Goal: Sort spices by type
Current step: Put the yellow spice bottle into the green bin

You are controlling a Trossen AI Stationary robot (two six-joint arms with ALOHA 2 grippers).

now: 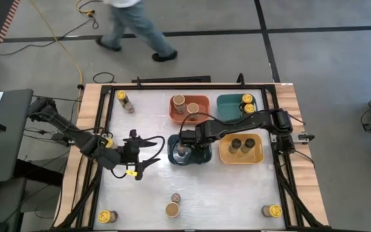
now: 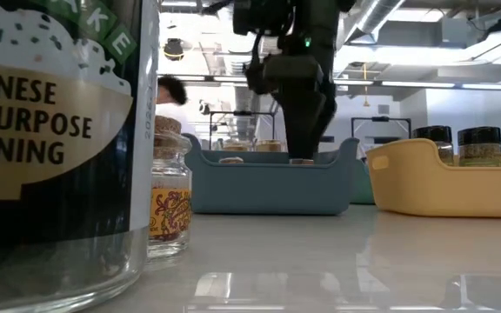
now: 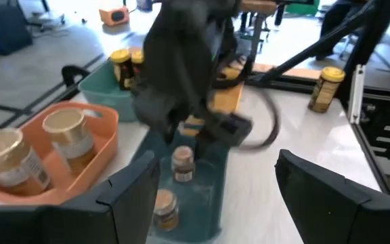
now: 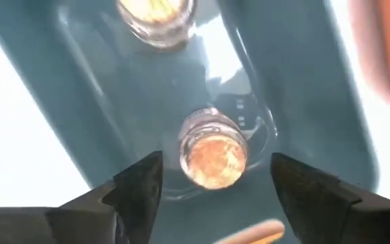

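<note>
- Blue bin (image 1: 201, 156) is mostly covered by the right arm in the high view; only its rim and one corked jar (image 1: 182, 152) inside show there.
- Low view: a big glass jar (image 2: 55, 139) right at the lens blocks the side nearest it, label text cut off; a small cork-topped jar (image 2: 170, 193) stands just beside it.
- Right gripper (image 4: 215, 183) hangs straight down over the blue bin, fingers spread, nothing between them; the brown-topped jar (image 4: 213, 150) stands upright on the bin floor below the gap, not touched as far as can be seen.
- A second brown-topped jar (image 4: 156, 17) sits farther along in the same bin, cut off at the frame edge.
- Left gripper (image 1: 136, 156) waits beside the blue bin on the side away from the yellow bin (image 1: 257, 155), held level above the table (image 1: 230, 193), fingers apart and empty.
- Left wrist view is smeared around the right arm, so its links are hard to read.
- Orange bin (image 1: 203, 103), behind the blue bin, holds two wide tan-lid jars (image 1: 180, 100); teal bin (image 1: 227, 103) holds two yellow-lid jars (image 1: 247, 98); yellow bin holds two dark-top jars (image 1: 236, 144).
- Bins are smooth plastic with rounded corners; the table is glossy white.
- Loose jars (image 1: 172, 209) stand on the table, well apart from the blue bin.
</note>
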